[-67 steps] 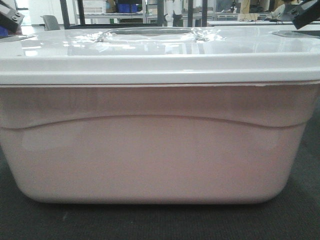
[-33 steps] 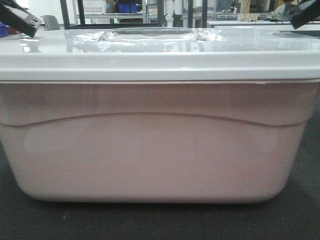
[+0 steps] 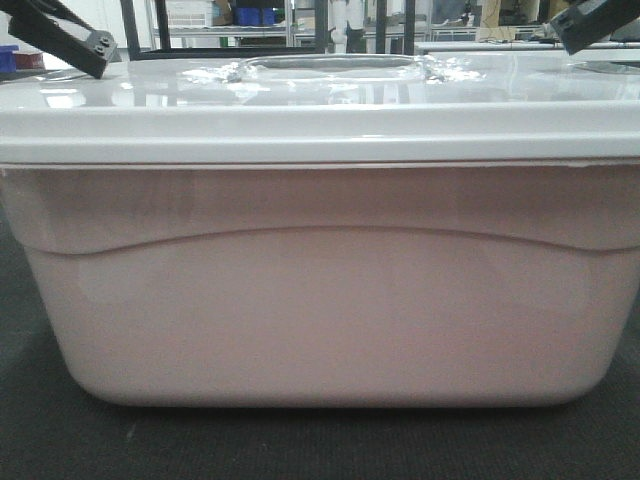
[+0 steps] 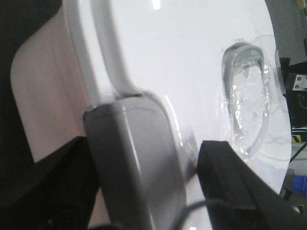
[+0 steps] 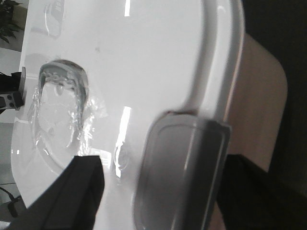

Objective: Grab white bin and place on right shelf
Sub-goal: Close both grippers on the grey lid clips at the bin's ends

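Since the earlier frame the white bin [image 3: 320, 300] has slid rightward in the front view, and the left claw [image 4: 184, 143] has come further in above its left corner. The bin stands on a dark surface [image 3: 320, 445], with its glossy lid [image 3: 320, 120] on. Both claws are spread apart and grip nothing. At the bin's left end, the grey latch [image 4: 134, 163] lies at the lid's rim between the left claw's two black fingers. The right claw [image 5: 129, 143] mirrors this at the bin's right end. Blue crates [image 3: 255, 15] stand well behind the bin.

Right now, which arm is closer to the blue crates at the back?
Left. The left fingers sit left of the blue crates; the right fingers hang far across the bin lid.
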Available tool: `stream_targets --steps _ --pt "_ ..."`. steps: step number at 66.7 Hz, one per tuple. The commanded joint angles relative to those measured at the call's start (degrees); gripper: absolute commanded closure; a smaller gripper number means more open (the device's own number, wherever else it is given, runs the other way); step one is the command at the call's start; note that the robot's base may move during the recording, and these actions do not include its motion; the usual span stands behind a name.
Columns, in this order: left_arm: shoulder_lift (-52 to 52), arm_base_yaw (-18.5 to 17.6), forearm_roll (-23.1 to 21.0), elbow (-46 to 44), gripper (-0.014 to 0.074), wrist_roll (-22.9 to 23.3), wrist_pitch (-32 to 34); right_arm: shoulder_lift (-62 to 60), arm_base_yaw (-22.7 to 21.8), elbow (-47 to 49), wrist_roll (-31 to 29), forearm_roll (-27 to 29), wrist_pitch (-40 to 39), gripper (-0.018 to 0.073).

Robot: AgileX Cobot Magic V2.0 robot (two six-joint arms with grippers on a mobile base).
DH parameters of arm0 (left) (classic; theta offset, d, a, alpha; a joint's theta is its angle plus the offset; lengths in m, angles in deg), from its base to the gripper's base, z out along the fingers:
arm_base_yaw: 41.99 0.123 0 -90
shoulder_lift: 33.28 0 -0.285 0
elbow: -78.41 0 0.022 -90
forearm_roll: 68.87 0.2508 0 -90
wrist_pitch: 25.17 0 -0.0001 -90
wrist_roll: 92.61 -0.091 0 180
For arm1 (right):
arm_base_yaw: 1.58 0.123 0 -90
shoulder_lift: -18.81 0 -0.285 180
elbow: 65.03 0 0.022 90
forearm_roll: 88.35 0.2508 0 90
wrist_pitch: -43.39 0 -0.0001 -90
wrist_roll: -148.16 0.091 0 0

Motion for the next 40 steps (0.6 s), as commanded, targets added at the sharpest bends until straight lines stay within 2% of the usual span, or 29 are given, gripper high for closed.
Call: stream_targets --steps 1,40 --pt "-1.5 -0.5 -5.0 -1.2 0.0274 0.2 -1.0 -1.3 0.0 1.4 -0.9 4.8 8.1 -0.0011" --pt "-1.5 -0.5 -5.1 -1.2 0.0274 0.2 -0.3 -1.3 0.0 1.4 -0.9 4.9 6.7 -0.0007"
